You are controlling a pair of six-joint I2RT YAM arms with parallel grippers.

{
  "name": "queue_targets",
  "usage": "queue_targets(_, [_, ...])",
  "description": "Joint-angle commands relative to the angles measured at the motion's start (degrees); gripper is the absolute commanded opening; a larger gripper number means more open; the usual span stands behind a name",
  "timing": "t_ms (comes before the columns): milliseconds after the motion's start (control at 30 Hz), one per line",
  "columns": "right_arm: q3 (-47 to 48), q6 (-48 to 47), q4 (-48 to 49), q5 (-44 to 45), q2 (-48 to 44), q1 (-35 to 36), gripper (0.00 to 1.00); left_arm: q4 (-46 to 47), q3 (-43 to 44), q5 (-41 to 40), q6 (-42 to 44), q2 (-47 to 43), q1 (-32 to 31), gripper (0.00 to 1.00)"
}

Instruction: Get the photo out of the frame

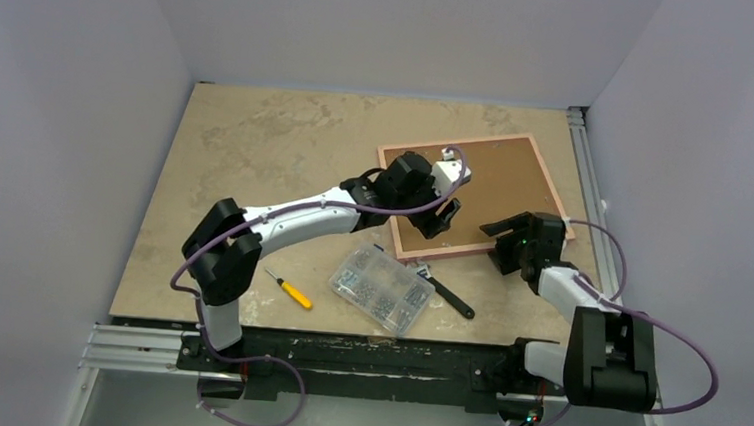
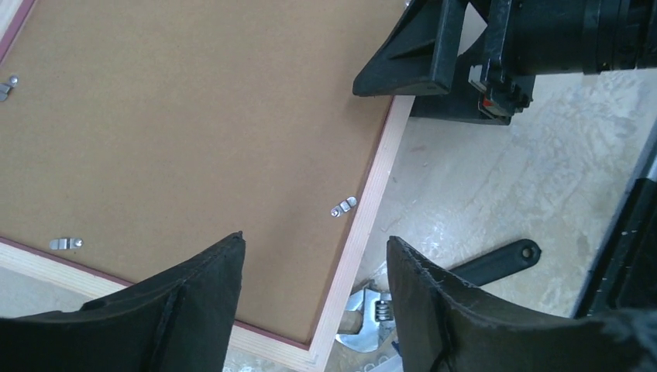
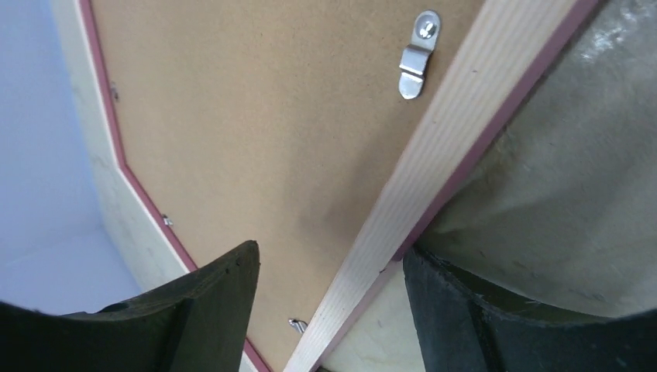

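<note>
Robotics lab cell: blank white walls (image 1: pixel 60 101) around a table (image 1: pixel 257 145) edged with aluminium rails (image 1: pixel 133 341).

The pink frame (image 1: pixel 500 182) lies flat and askew near the surface's (image 1: pixel 257 145) far right corner. Its brown back faces up, with small metal clips (image 2: pixel 343 207) along its edges.
</note>
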Motion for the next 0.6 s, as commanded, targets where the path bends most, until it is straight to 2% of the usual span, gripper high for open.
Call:
queue_targets(0, [-6.0, 4.5, 8.4, 0.3, 2.9, 0.2, 0.66, 8.0, -3.0, -6.1, 6.2, -3.5, -3.1, 0.7])
queue_targets(33, [-7.5, 5.1, 10.0, 0.1, 2.7, 0.2, 0.63, 9.8, -4.4, -6.9, 7.4, -3.7, -4.0, 0.76])
queue_targets(100, [-8.8, 5.8, 12.1, 0.2, 2.1, 0.2, 0.56, 13.0, -5.9, -8.9, 9.7, -3.8, -5.2, 0.8])
queue_targets(233, [-9.1, 4.8, 12.6, 0.6, -0.5, 0.2, 0.3, 14.7, -7.1, -11.6, 14.7, -2.5, -7.9, 0.84])
queue_targets(300, [-7.8, 3.6, 10.5, 0.5, -2.0, 0.2, 0.15, 15.3, -7.4, -13.7, 17.4, -1.2, -9.3, 0.85])
queue_targets(333, [-6.9, 3.2, 9.1, 0.3, -2.8, 0.2, 0.04, 15.4, -7.2, -15.1, 18.3, -0.5, -9.9, 0.86])
queue_targets(367, [-5.9, 3.0, 7.3, 0.7, -3.6, 0.2, 0.0, 15.4, -6.8, -16.8, 18.8, 0.4, -10.2, 0.86])
queue_targets(567, [-1.9, 1.8, 0.3, 0.9, -7.2, 0.2, 0.0, 13.5, -4.8, -19.7, 19.4, 3.4, -10.7, 0.85])
